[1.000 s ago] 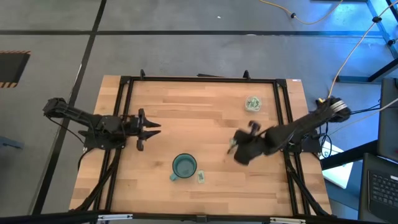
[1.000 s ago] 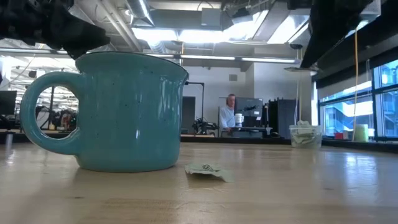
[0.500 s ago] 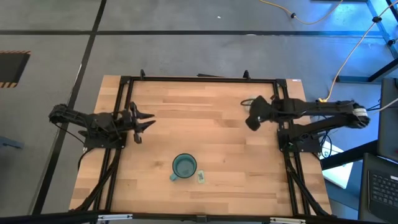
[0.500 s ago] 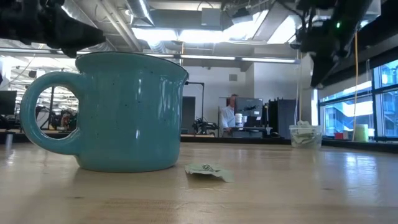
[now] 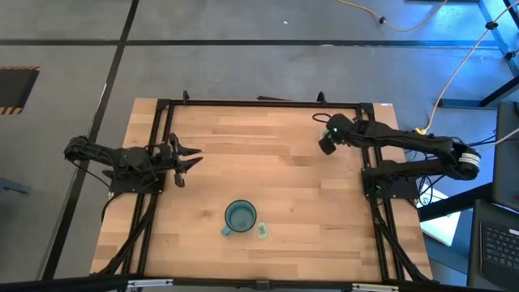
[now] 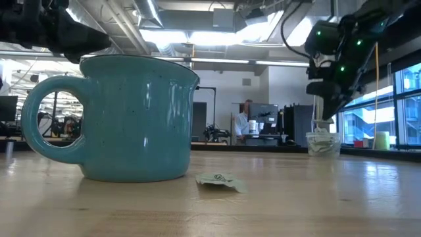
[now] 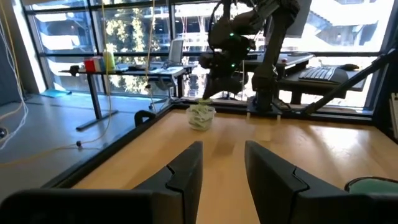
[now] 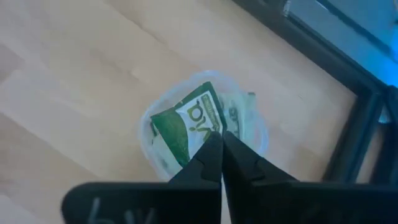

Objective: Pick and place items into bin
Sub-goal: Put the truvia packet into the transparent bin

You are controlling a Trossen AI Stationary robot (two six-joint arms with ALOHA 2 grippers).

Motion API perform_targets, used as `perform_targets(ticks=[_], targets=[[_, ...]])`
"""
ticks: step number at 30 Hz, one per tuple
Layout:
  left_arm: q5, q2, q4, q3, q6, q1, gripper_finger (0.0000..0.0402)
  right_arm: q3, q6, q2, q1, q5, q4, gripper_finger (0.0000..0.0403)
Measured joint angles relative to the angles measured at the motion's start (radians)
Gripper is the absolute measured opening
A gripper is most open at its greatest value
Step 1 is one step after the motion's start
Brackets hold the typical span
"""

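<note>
My right gripper (image 8: 221, 138) is shut on a green and white packet (image 8: 186, 127) right above the bin, a small translucent cup (image 8: 258, 134) near the table's far right. Other packets lie in the cup (image 6: 322, 143). In the high view my right gripper (image 5: 327, 142) covers the cup. In the left wrist view the cup (image 7: 201, 116) shows under that gripper. One more packet (image 5: 262, 231) lies flat on the table beside the teal mug (image 5: 240, 216). My left gripper (image 5: 193, 159) is open and empty at the table's left. My right gripper pinches the packet by its edge (image 8: 211, 127) between its two fingertips, from above, pointing down. The packet hangs below the fingers over the cup's mouth. Whether it touches the packets inside, I cannot tell.
The teal mug (image 6: 125, 118) stands near the table's front middle, with the loose packet (image 6: 220, 180) to its right. A black frame (image 5: 369, 130) runs along the table's edges close to the cup. A person sits at a desk (image 6: 242, 122) far behind the table.
My right gripper has gone from the table's right middle toward the far edge, carrying the packet, and has turned to point down over the cup. My left gripper has drawn back a little toward the table's left edge.
</note>
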Motion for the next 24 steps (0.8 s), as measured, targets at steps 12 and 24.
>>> perform_targets(ticks=[12,24], targets=[[0.001,0.001,-0.024,0.000,-0.037,0.000,0.0113,-0.075,-0.093,0.100,-0.145,-0.158,0.158,0.0002],[0.002,0.001,-0.045,0.000,-0.034,0.000,0.0113,-0.049,-0.115,0.117,-0.145,-0.160,0.160,0.0078]])
